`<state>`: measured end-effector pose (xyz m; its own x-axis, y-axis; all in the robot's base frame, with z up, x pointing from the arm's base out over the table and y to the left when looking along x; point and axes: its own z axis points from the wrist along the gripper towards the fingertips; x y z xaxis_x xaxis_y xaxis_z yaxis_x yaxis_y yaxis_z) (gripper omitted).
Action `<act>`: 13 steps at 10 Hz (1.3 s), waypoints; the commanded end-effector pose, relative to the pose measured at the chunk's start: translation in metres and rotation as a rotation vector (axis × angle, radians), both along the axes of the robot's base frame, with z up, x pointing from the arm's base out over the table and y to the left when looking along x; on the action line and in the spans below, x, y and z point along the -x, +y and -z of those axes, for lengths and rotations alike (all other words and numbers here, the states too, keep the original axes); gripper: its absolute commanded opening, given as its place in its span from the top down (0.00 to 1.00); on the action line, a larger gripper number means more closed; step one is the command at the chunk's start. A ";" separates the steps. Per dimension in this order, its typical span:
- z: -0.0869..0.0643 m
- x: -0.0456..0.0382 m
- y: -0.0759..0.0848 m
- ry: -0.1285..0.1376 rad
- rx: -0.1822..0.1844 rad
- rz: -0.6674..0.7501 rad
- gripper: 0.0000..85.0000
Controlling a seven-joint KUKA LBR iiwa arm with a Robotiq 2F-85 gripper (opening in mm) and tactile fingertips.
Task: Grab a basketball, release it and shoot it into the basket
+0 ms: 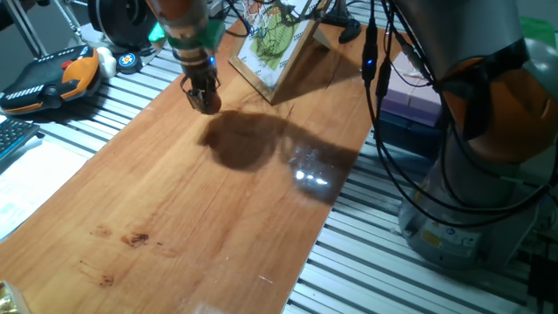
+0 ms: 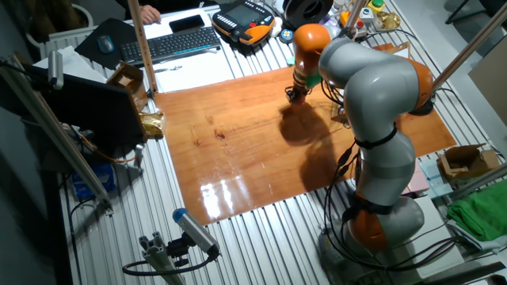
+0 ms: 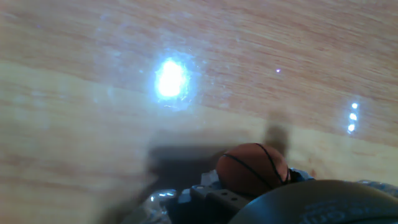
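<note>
Orange ball (image 3: 253, 169) sits between the gripper (image 1: 203, 94) fingers in the hand view, seams showing, pressed in close at the bottom of the frame. Gripper reads as closed on the ball; in both fixed views the fingers are drawn together and the ball itself is too hidden to make out. Gripper hangs a little above the wood board (image 1: 200, 218), its shadow just below and ahead of it.

Basket: the tilted hoop board (image 1: 275, 48) stands close by, up and to the right of the gripper in one fixed view. Hoop and net not clearly visible from any view, only the drawing side of the board.

Judged step: carry the ball to the hoop. To do it well:
- hold the grip firm, ball is small and round, likely to squirt out
- lift higher than the hoop board's top edge before moving over
- centre fingers above the hoop, not the frame
- open only once the arm is steady; a sideways drift at release would likely bounce the ball off the rim.
</note>
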<state>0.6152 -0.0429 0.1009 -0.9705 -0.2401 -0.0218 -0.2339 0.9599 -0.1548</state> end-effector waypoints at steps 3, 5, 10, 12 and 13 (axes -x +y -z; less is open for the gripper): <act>-0.076 0.0203 -0.015 -0.011 0.062 0.004 0.99; -0.096 0.0364 -0.032 -0.024 0.061 0.024 0.99; -0.108 0.0485 -0.025 -0.010 0.086 -0.013 0.99; -0.108 0.0485 -0.025 0.005 0.077 -0.002 0.99; -0.108 0.0485 -0.025 0.006 0.068 0.019 0.99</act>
<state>0.5666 -0.0676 0.2086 -0.9758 -0.2187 -0.0007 -0.2132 0.9519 -0.2200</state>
